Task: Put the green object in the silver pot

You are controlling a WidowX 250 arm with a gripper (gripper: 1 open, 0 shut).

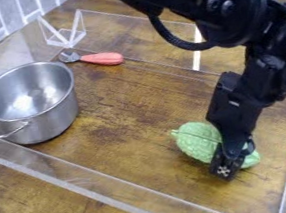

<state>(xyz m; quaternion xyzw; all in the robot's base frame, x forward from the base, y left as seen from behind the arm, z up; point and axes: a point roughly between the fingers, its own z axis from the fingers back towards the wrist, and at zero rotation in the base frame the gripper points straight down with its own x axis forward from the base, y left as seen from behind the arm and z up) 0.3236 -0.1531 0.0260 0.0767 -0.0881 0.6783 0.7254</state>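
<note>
Green object (196, 143): long axis crosswise through gripper (227, 161)
Gripper: closed around it
Silver pot (30, 102): beyond its stemmed end

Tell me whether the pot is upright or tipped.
Upright: the silver pot stands on its base, its open rim facing up and its inside in view.
</note>
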